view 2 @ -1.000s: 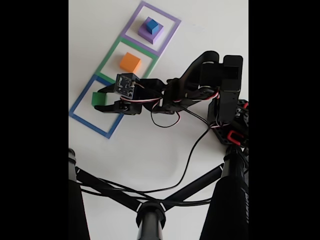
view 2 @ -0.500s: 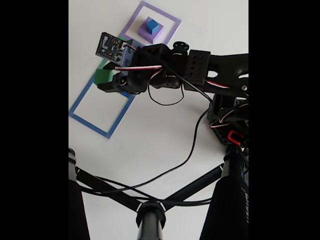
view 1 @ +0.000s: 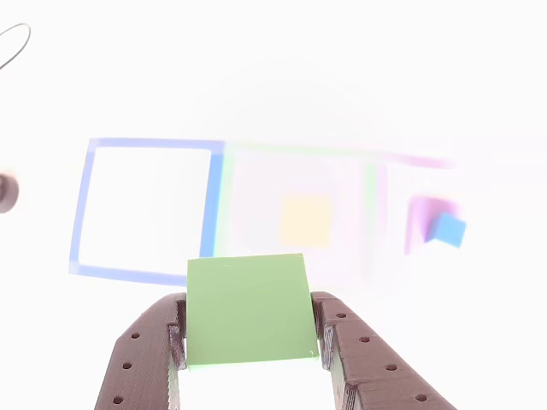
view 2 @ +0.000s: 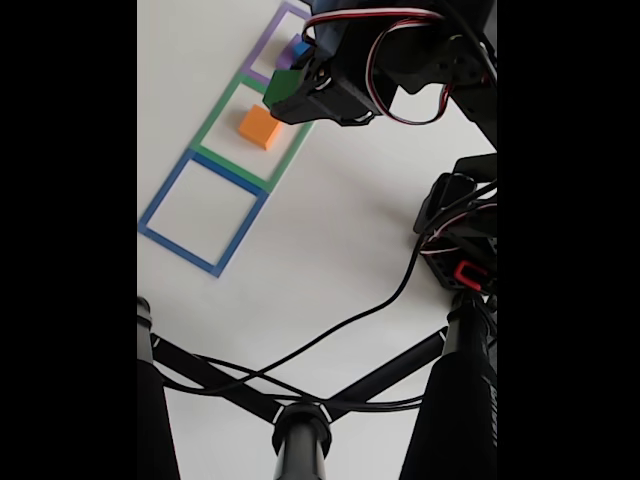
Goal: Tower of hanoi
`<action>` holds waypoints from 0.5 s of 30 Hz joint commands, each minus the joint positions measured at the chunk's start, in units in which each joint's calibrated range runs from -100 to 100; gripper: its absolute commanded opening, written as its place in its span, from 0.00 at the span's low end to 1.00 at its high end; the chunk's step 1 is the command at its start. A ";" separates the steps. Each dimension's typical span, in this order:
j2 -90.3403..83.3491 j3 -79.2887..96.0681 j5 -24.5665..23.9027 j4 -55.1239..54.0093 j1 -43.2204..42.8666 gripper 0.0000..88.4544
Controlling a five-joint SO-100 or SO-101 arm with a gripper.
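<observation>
Jaws: clamped on the green cube (view 1: 248, 309), one brown finger (view 1: 145, 359) pressed to each side of it in the other view; the gripper (view 1: 248, 342) enters that view from the bottom edge.
Green cube: held clear of the surface (view 2: 330, 250); in the fixed view only a dark green corner (view 2: 279, 90) shows under the black gripper (view 2: 300, 95).
Orange cube: just beyond the jaws in the other view, washed out to a pale yellow patch (view 1: 305, 219); in the fixed view it sits on the surface just below and left of the held cube (view 2: 260, 127), inside the green square outline (view 2: 215, 158).
Blue square outline: beyond and to the left of the jaws in the other view (view 1: 81, 213); in the fixed view it lies farther down-left of them (view 2: 180, 245), nothing inside it.
Blue cube: beyond and to the right of the jaws in the other view (view 1: 449, 229), resting on the pale-purple slab (view 1: 420, 218); in the fixed view a sliver of it (view 2: 299, 47) shows just beside the gripper.
Purple square outline: around the slab, partly hidden by the arm in the fixed view (view 2: 262, 48).
Cable: a black lead (view 2: 370, 310) runs from the arm across the surface, well away from the jaws.
</observation>
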 commanded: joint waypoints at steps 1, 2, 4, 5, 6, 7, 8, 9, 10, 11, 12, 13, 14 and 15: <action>-2.00 -4.48 0.59 2.53 2.90 0.08; -2.16 -4.39 0.59 2.62 3.38 0.08; -2.73 -3.21 0.59 2.53 4.43 0.08; -3.05 -2.21 0.59 2.29 4.82 0.08; -3.45 -0.85 0.59 1.72 5.29 0.08; -4.10 0.97 0.59 0.67 5.77 0.08; -5.15 3.70 0.59 -1.19 6.44 0.08; -6.04 6.61 0.59 -3.21 7.02 0.08; -7.17 10.15 0.59 -5.72 7.69 0.08; -8.14 13.52 0.59 -8.23 8.27 0.08; -9.27 17.70 0.59 -11.31 8.94 0.08; -10.24 21.52 0.59 -14.39 9.42 0.08; -11.21 25.79 0.59 -18.03 9.80 0.08; -11.77 29.33 0.59 -21.35 9.99 0.08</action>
